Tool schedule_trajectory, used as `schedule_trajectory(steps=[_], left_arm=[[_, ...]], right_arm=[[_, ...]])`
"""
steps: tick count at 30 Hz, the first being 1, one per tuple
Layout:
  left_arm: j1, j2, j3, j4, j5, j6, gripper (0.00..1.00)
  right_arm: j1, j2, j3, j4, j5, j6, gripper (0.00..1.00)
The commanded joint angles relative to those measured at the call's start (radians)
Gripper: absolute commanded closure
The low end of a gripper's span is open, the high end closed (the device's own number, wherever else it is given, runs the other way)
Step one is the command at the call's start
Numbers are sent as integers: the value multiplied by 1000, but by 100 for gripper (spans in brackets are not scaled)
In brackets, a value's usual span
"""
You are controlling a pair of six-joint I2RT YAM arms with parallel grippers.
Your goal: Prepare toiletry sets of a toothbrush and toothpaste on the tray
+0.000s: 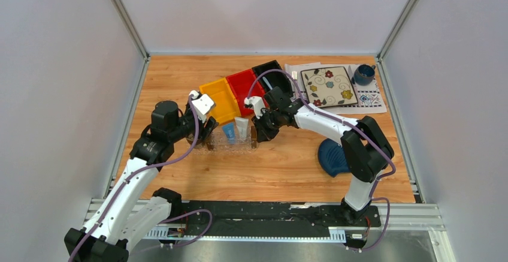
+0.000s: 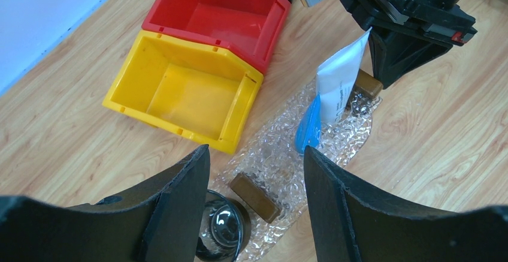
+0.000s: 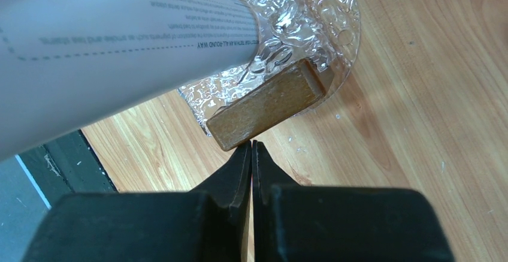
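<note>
Both toothpaste tubes were found in the tray [image 2: 350, 131]: the white toothpaste tube [image 2: 337, 82] and the blue toothpaste tube [image 2: 308, 128], side by side and apparently touching, at the tray end nearest the right gripper [image 3: 252, 149]. No toothbrush was seen in the tray, but what looked like one lay in a black bin nearby. The sets were therefore judged roughly half done, with the brush yet to be placed.

The right gripper was closed tight with nothing held, its tips just outside the tray beside the brown block [image 3: 268, 105]. The left gripper [image 2: 256, 157] was spread wide and empty, hovering over the opposite end of the tray. A yellow bin [image 2: 186, 94] and a red bin [image 2: 218, 13] stood just beyond the tray.

In the top view the tray was partly covered by both grippers. In the right wrist view the white tube was cut off at the frame edge. The tubes leaned rather than lay flat.
</note>
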Motion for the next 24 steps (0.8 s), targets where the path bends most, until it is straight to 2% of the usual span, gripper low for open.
schedule_trajectory(steps=[1, 13, 17, 24], left_arm=[[5, -11, -3, 20, 5, 26, 33], [7, 0, 36, 9, 14, 21, 34], [13, 11, 51, 9, 12, 21, 34], [19, 43, 91, 0, 17, 17, 34]], right_arm=[[3, -31, 7, 15, 44, -17, 96], [-73, -57, 186, -38, 386, -33, 79], [-107, -36, 269, -46, 462, -46, 63], [-182, 90, 452, -55, 528, -23, 60]])
